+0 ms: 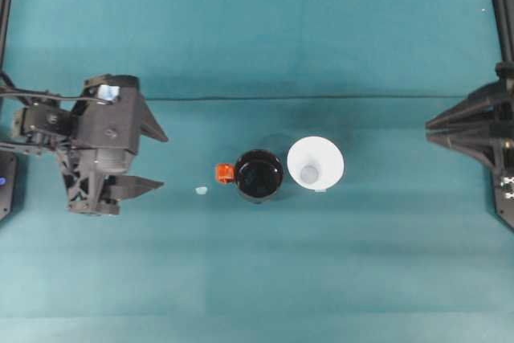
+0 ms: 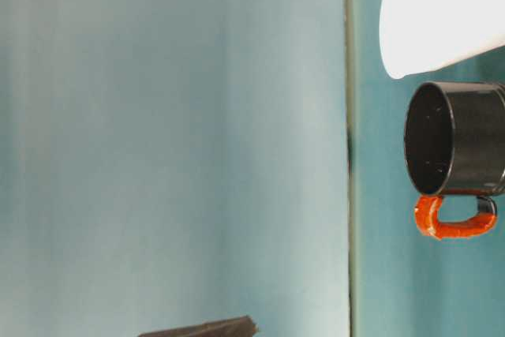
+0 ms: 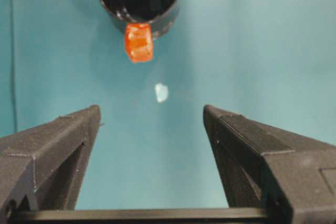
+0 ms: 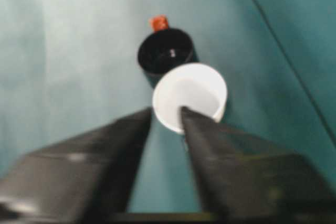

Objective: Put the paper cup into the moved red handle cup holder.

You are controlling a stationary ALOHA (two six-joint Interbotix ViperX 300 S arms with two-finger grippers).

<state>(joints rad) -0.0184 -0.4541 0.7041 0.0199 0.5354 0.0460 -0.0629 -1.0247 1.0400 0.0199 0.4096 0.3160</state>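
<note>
- So the plain white tapered paper cup [image 1: 316, 164] is standing upright on the teal cloth-covered table [image 1: 257, 279], mouth up, roughly mid-table and a bit toward the right arm's side.
- Right next to it is the glossy black round cup holder with the little orange-red handle [image 1: 259, 175]. From overhead the 2 rims look like they're touching or nearly so, can't really say which.
- The handle pokes out on the side facing away from the white cup, toward the left arm. In the table-level view it shows up as a small orange-red loop on the black wall [image 2: 458, 141], and the holder is empty inside.
- There's a tiny pale scrap [image 1: 201, 190] lying on the cloth just beyond the handle, between the holder and the left gripper.
- Left gripper [image 1: 154, 161] sits well off to the left, fingers spread wide, holding nothing. Its wrist cam looks straight between the fingers at the scrap [image 3: 161, 92] and the handle.
- Right gripper [image 4: 167, 113] is only open a narrow gap, nothing between the fingers. In its wrist view the tips frame the near rim of the white cup [image 4: 191, 90], but overhead that arm is well back at the right edge, well apart from the cup.
</note>
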